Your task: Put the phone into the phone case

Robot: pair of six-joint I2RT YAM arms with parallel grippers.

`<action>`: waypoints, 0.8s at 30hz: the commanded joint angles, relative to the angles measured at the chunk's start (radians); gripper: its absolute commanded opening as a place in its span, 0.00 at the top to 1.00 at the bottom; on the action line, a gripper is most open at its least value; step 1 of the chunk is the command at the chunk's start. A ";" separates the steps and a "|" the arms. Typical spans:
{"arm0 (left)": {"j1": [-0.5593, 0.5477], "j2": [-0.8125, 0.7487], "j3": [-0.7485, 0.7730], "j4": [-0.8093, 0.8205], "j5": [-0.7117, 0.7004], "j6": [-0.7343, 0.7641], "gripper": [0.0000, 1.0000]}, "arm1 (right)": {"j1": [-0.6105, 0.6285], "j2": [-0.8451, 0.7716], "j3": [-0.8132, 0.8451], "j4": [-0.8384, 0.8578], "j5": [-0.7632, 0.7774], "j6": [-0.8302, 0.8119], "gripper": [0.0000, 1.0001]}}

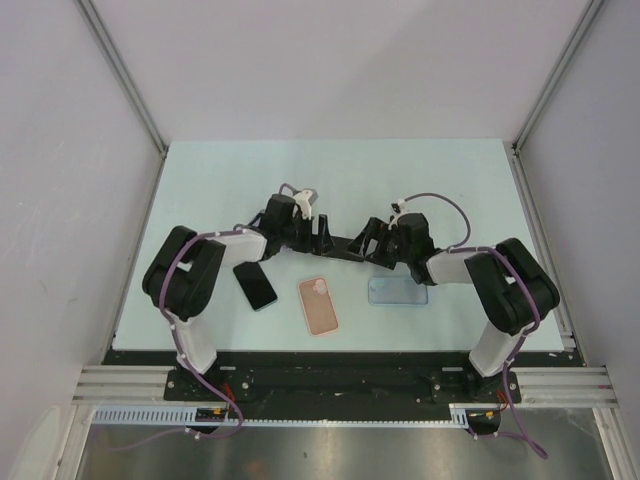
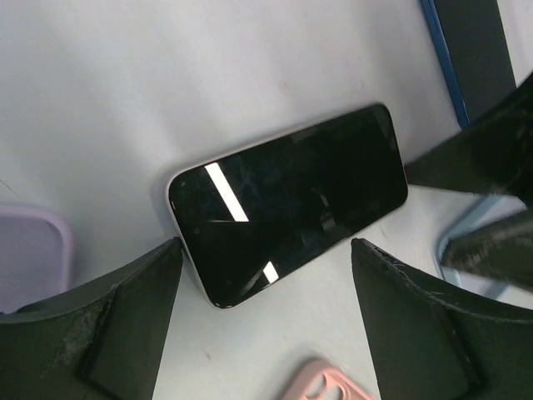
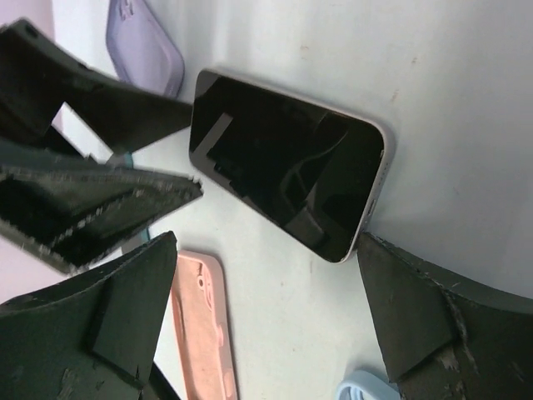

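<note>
The phone (image 1: 345, 243) is a black slab with a pale rim. It lies flat and screen up on the table between my two grippers. My left gripper (image 1: 322, 232) is open, and its fingertips flank the phone's (image 2: 291, 196) near corner without closing on it. My right gripper (image 1: 372, 240) is also open at the phone's (image 3: 287, 171) other end, with one fingertip (image 3: 375, 258) right at a corner. A pink phone case (image 1: 318, 304) lies open side up just nearer than the phone. It also shows as the pink case (image 3: 200, 325) and its tip (image 2: 325, 385) in the wrist views.
A light blue case (image 1: 397, 291) lies just nearer than the right gripper. A lavender case (image 2: 29, 254) sits left of the phone and appears again as the lavender case (image 3: 141, 46). A dark flat rectangle (image 1: 255, 285) lies by the left arm. Grey walls enclose the table (image 1: 330, 170).
</note>
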 commanded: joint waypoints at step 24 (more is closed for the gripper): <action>-0.031 -0.394 -0.272 -0.088 -0.152 -0.088 0.00 | 0.035 -0.076 -0.013 -0.337 0.128 -0.180 0.04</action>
